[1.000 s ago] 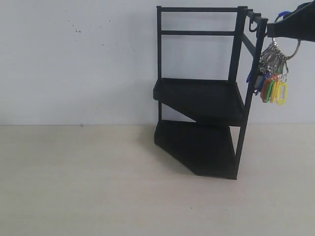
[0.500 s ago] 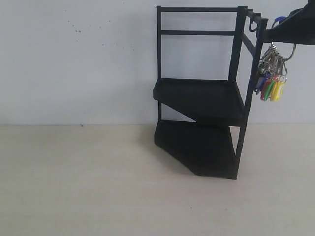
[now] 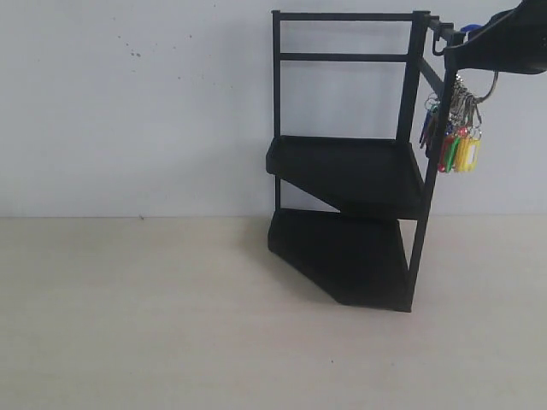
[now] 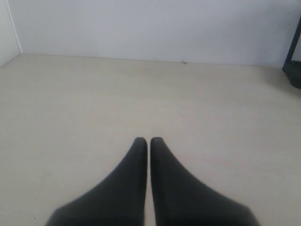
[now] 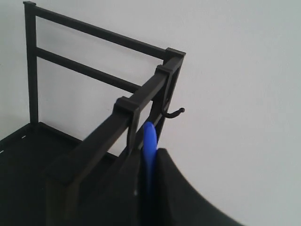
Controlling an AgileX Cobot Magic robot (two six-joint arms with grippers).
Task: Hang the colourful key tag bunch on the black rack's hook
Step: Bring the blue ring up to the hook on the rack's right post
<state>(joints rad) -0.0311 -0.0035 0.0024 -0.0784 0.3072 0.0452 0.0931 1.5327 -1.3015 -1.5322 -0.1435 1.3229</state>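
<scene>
The colourful key tag bunch point(image 3: 455, 143) hangs from its metal rings, its tags lying against the front corner post of the black rack point(image 3: 342, 166). My right gripper point(image 3: 458, 56) is shut on the bunch's blue loop point(image 5: 149, 141) at the top of that post. In the right wrist view the gripper point(image 5: 149, 154) sits beside the top side rail point(image 5: 141, 96), with the J-hook point(image 5: 175, 112) under the rail further along. The hook is in view just left of the gripper in the exterior view. My left gripper point(image 4: 148, 141) is shut and empty above the table, outside the exterior view.
The rack stands against a white wall point(image 3: 128, 102) on a pale wooden table point(image 3: 171, 325). Its two solid shelves jut toward the left and front. A corner of the rack point(image 4: 294, 70) shows at the edge of the left wrist view.
My right gripper has carried the bunch leftward, from clear of the rack to the front post. The tags now overlap the post.
</scene>
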